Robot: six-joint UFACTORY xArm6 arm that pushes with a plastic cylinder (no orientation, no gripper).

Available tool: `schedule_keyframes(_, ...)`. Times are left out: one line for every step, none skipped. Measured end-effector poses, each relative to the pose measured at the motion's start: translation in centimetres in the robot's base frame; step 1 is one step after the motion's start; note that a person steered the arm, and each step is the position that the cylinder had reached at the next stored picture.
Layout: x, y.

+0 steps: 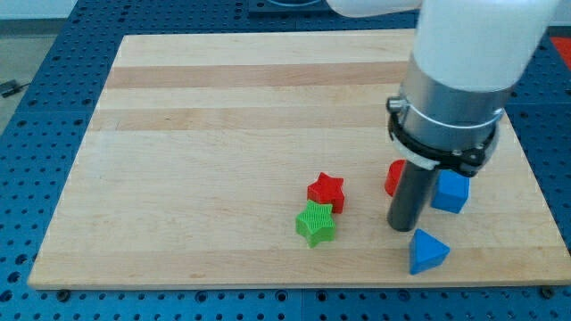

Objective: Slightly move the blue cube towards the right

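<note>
Okay, single camera view. Wooden tabletop (223,107) on a blue pegboard base (36,134), five blocks bunched toward the view's lower right.

The blue cube (451,191) sits at the view's right, just right of the dark rod. My tip (401,228) lands on the tabletop just to the cube's left and a bit toward the view's bottom; rod and cube look close to touching, but I cannot tell if they do. That spot makes sense: a push toward the view's right has to start from the cube's left side.

No jaws on this rig, only the rod, so there is no jaw opening to report.

A red block (393,177), shape unclear, is mostly hidden behind the rod, at the rod's left edge. The blue pyramid-like block (427,251) lies just below the tip toward the view's bottom, apart from the cube. The red star (326,191) and green star (316,223) touch each other, left of the rod, clear of the push line.

Cube orientation: sits flat, turned a little so one corner faces the view's lower left, toward the rod. No real long axis; its sides look equal. Judgement: with a corner facing the rod, an off-centre push could spin it instead of sliding it. The tabletop right of it holds no block.
</note>
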State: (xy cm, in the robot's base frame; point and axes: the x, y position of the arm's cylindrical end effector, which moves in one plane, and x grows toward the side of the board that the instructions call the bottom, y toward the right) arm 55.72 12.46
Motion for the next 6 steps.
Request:
schedule_keyframes(-0.8,1.2)
schedule_keyframes(-2.8,1.4)
schedule_keyframes(-3.9,1.4)
schedule_keyframes(-3.1,3.1)
schedule_keyframes(-4.4,3.6)
schedule_keyframes(-7.8,1.9)
